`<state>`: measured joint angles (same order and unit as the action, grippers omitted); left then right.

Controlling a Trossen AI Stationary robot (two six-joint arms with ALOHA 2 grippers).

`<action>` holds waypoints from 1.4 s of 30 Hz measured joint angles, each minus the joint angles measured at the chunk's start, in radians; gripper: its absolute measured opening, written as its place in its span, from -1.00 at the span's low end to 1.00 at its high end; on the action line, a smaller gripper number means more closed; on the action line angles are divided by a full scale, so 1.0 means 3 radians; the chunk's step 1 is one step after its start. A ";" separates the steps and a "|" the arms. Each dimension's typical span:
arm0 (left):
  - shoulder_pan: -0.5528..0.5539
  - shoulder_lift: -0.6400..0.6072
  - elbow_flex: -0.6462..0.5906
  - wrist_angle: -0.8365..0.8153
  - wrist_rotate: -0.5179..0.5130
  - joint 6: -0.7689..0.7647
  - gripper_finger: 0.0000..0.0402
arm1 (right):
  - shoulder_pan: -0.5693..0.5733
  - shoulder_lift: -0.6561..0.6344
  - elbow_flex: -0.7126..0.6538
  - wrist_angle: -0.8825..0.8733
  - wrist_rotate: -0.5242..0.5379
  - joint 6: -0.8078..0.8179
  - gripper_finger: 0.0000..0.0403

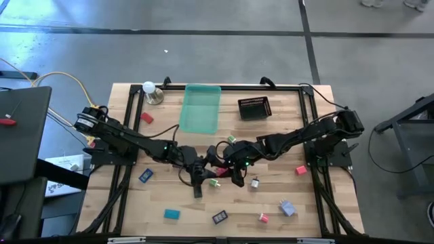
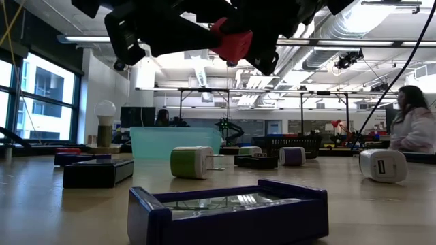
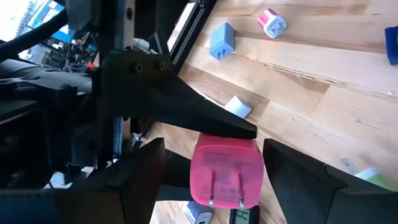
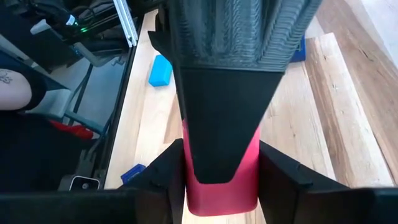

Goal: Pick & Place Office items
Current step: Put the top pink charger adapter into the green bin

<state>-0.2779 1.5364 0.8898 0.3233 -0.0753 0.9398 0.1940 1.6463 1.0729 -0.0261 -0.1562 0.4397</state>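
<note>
Supporting surface: wooden bench [image 1: 271,200] with a black frame along its edges, carrying everything below.
Left arm: reaches from the bench's left side in to the middle.
Right arm: reaches from the right side in to the same spot, so the two meet nose to nose.
Green tray: see-through, rectangular [image 1: 201,108], at the far edge, left of centre.
Mesh basket: black [image 1: 254,108], just right of the tray and apart from it.
Right end effector [image 4: 221,177]: narrow, both fingers pressed on the sides of the pink plug, raised above the bench.
Left end effector [image 3: 208,186]: wide, its fingers standing on either side of the same plug with a gap showing at each side.
Pink plug [image 3: 225,165]: a blocky charger with two metal prongs, in the air over the middle of the bench.
Loose office items, near side: teal block [image 1: 171,214], black piece [image 1: 220,217], pink-and-white plug [image 1: 263,217], lavender plug [image 1: 287,208].
Loose office items, elsewhere: blue piece [image 1: 146,176] at left, red piece [image 1: 146,117] far left, pink block [image 1: 300,170] at right, green-and-white plug [image 1: 215,181] just beside the end effectors.
</note>
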 joint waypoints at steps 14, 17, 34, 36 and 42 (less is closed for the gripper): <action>0.0008 0.0000 -0.0002 -0.0032 -0.0004 0.0047 -0.21 | -0.0039 -0.0003 0.0000 0.0006 -0.0028 -0.0003 -0.32; 0.0007 0.0000 -0.0003 -0.0043 -0.0004 0.0095 -0.29 | -0.0039 -0.0003 0.0000 0.0003 -0.0017 -0.0008 -0.32; 0.0003 -0.0001 -0.0003 -0.0144 -0.0025 -0.0041 -0.27 | -0.0038 -0.0003 0.0000 0.0004 -0.0061 -0.0053 0.29; 0.0004 -0.0027 -0.0003 -0.0232 -0.0024 -0.0078 -0.26 | -0.0037 -0.0003 0.0000 -0.0034 -0.0020 0.0017 0.33; 0.0003 -0.0108 -0.0003 -0.0442 -0.0061 -0.0274 -0.26 | -0.0036 -0.0043 0.0004 -0.0388 0.0102 0.0060 0.33</action>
<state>-0.2771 1.5040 0.8890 0.1907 -0.0936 0.8575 0.1833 1.6333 1.0740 -0.1425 -0.1255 0.4578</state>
